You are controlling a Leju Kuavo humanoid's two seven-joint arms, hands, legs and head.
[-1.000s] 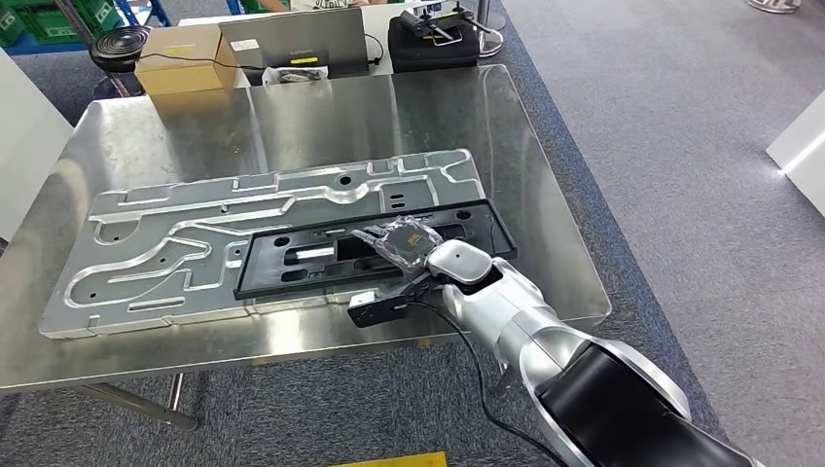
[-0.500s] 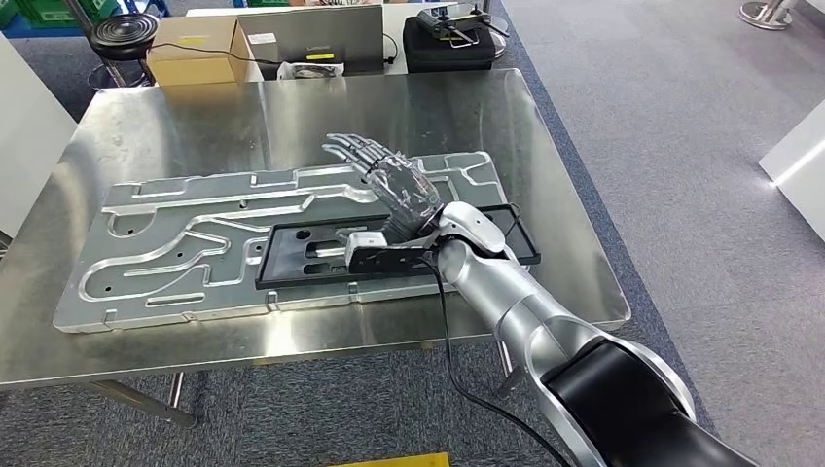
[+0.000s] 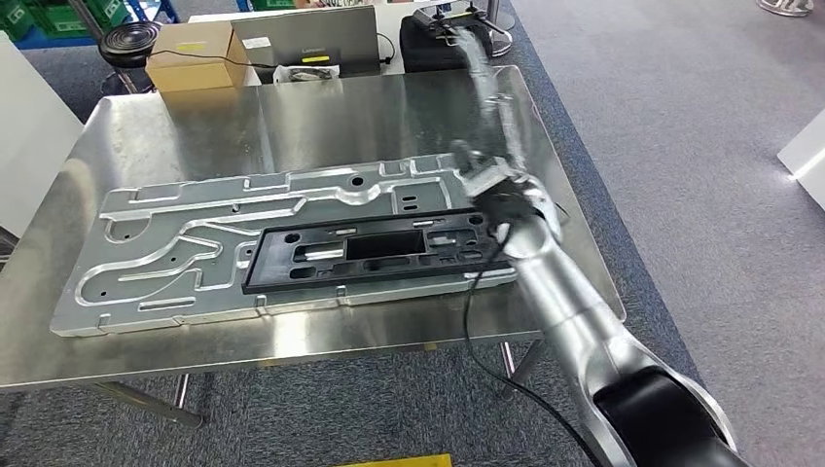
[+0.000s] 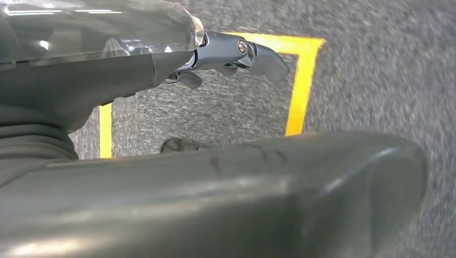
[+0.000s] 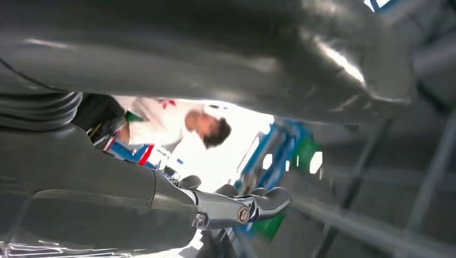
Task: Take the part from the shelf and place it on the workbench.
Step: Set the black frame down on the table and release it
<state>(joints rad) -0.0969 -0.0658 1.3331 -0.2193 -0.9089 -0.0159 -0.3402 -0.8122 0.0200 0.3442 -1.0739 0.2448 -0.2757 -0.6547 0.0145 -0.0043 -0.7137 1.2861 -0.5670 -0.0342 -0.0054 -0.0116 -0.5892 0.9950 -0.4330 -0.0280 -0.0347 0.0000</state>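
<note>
The black rectangular part [image 3: 375, 248] lies flat on the grooved aluminium plate [image 3: 185, 243] on the steel workbench [image 3: 321, 117]. My right hand [image 3: 489, 107] is raised above the table's right side, blurred, its fingers stretched out toward the far edge and holding nothing. It is clear of the part's right end. In the right wrist view the right hand [image 5: 161, 209] shows its fingers [image 5: 258, 204] apart with nothing in them. My left hand [image 4: 161, 59] hangs over grey carpet with yellow tape, fingers [image 4: 242, 54] extended and empty.
Beyond the workbench's far edge stand a cardboard box [image 3: 192, 53], a grey laptop [image 3: 306, 39] and a black case [image 3: 438, 44]. A black stool [image 3: 126, 41] is at the far left. A person [image 5: 177, 121] in white appears in the right wrist view.
My right hand has let go of the black part, opened, and swung up and to the right, away from it. The part stays flat on the plate. The camera shifted slightly.
</note>
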